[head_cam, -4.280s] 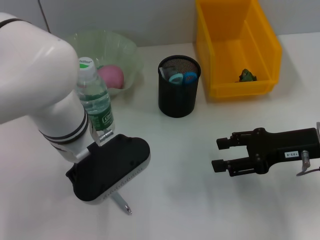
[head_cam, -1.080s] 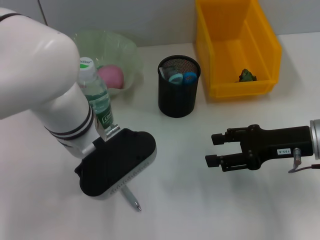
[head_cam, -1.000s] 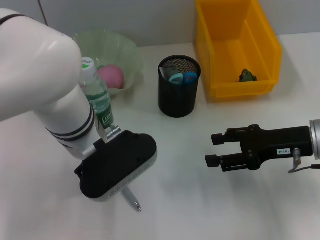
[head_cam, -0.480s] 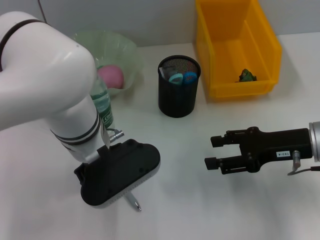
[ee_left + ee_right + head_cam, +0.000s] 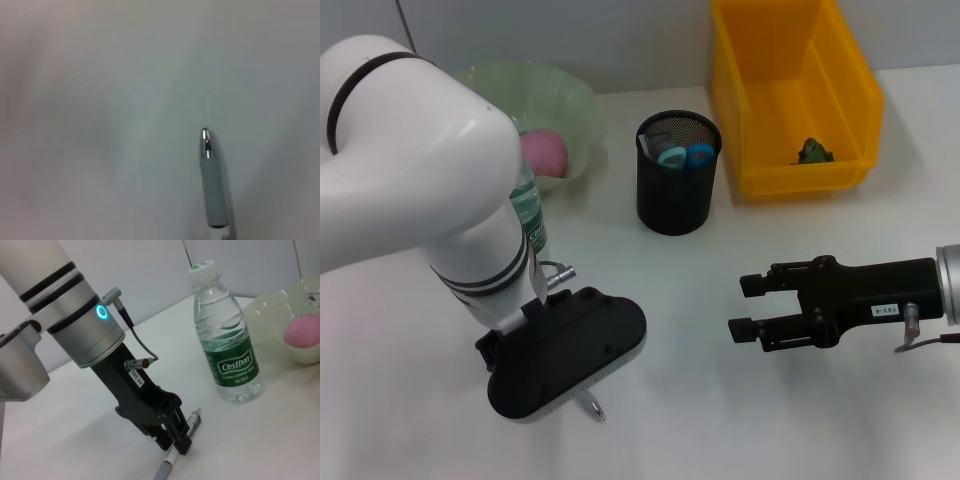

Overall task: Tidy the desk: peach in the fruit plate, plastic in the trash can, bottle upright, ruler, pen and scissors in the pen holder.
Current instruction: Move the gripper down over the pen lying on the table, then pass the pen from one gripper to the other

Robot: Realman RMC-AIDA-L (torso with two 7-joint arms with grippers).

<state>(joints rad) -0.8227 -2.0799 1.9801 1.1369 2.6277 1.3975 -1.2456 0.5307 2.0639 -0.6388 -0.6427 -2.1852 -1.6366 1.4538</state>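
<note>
My left gripper [image 5: 565, 352] stands low over the table at the front left. In the right wrist view its fingers [image 5: 174, 442] are closing around a silver pen [image 5: 192, 421] that lies on the table. The pen's tip shows in the head view [image 5: 592, 407] and in the left wrist view [image 5: 212, 190]. The water bottle [image 5: 227, 340] stands upright just behind the left arm [image 5: 530, 215]. The pink peach [image 5: 542, 153] lies in the green plate [image 5: 570, 95]. Blue scissors handles [image 5: 686, 155] stick out of the black pen holder [image 5: 675, 200]. Dark plastic [image 5: 813, 150] lies in the yellow bin [image 5: 760, 180]. My right gripper [image 5: 745, 307] is open and empty at the right. No ruler shows.
The big white left arm [image 5: 420, 180] hides much of the bottle and part of the plate. The yellow bin stands at the back right, the pen holder in the back middle. Bare white table [image 5: 680, 300] lies between the two grippers.
My left arm has swung forward and a little right, and now covers more of the bottle; the pen tip has shifted with the gripper. My right gripper has crept slightly left.
</note>
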